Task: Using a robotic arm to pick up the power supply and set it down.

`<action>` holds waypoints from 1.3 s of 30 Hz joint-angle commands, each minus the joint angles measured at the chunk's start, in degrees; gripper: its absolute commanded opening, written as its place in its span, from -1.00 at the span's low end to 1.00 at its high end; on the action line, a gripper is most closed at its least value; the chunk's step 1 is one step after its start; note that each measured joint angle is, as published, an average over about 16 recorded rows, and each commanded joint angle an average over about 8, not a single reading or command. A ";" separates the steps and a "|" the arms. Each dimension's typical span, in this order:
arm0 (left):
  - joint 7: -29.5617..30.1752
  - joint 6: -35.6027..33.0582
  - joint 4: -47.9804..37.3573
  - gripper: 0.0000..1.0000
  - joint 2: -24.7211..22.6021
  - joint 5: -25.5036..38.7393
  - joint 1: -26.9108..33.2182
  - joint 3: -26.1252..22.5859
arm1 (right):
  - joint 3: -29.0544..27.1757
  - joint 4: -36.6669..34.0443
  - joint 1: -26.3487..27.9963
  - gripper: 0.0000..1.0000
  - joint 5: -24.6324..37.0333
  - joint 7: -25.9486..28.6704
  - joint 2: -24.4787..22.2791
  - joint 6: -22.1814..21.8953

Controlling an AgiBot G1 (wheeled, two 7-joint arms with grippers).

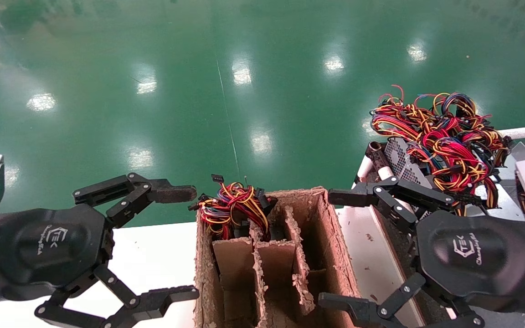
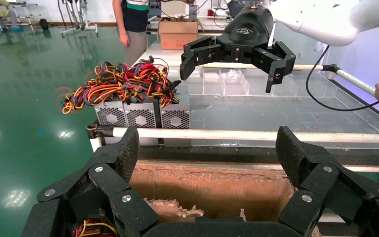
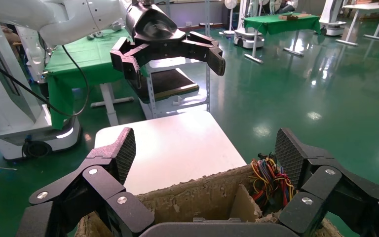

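Hovering lower left and lower right of the head view, left gripper (image 1: pixel 185 243) and right gripper (image 1: pixel 335 248) spread wide, flanking the cardboard box (image 1: pixel 331 237); power supply (image 1: pixel 401 164) sits upper right.

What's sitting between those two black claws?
In the head view, a worn cardboard box with dividers sits between the left gripper and right gripper, wires poking out.

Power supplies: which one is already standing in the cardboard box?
The power supply in the divided cardboard box's far-left slot; the other power supplies sit outside on the right rack.
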State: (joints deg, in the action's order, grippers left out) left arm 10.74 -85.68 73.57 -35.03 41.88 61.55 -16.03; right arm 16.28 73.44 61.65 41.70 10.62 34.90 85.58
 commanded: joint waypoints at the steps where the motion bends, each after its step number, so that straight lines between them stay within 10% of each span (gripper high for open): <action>1: 0.00 0.00 0.00 -1.00 0.00 0.00 0.00 0.00 | 0.00 0.00 0.00 1.00 0.00 0.00 0.00 0.00; 39: -0.01 0.00 0.00 -1.00 0.05 -0.07 -0.01 0.00 | 0.00 0.00 0.00 1.00 0.00 0.00 0.00 0.00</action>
State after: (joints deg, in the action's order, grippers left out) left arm 10.73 -85.68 73.57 -34.98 41.81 61.54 -16.03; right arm 16.28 73.44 61.65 41.71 10.62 34.90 85.58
